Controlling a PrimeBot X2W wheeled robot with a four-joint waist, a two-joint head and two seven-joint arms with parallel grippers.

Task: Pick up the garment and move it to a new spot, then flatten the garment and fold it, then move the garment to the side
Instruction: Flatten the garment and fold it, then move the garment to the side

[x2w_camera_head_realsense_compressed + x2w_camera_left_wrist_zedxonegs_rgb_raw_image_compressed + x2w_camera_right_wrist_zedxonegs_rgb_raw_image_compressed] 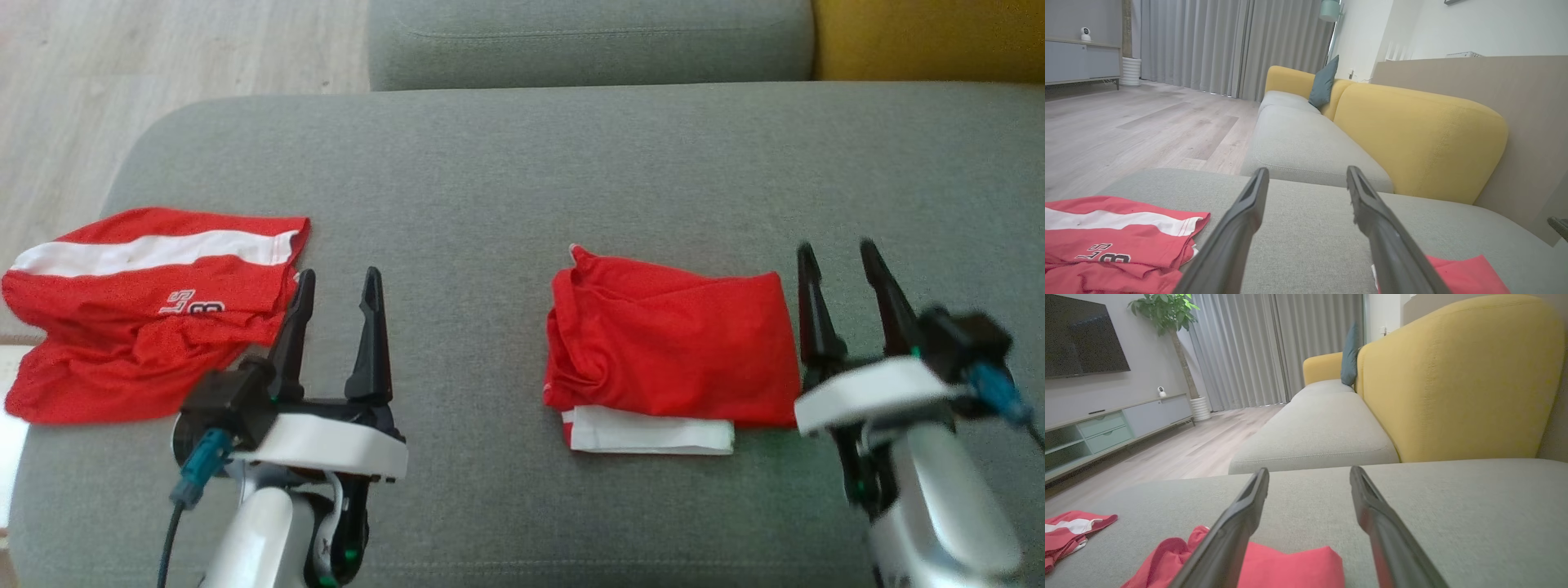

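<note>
A folded red garment (678, 351) with a white layer showing at its near edge lies on the grey cushion (522, 163), right of centre. A second red garment (139, 310), rumpled, with a white band and dark lettering, lies at the cushion's left edge. My left gripper (340, 276) stands open just right of the rumpled one, one finger near its edge. My right gripper (837, 247) is open beside the folded garment's right side. The left wrist view has the open left gripper (1307, 170) with the rumpled garment (1106, 241) at lower left. In the right wrist view the open right gripper (1309, 470) stands over the folded garment (1290, 567).
Beyond the cushion lies a grey sofa seat (1306, 143) with a yellow backrest (1412, 134) and a teal pillow (1323, 83). Wooden floor (73, 98) drops off past the cushion's left edge. A low TV cabinet (1114, 424) stands across the room.
</note>
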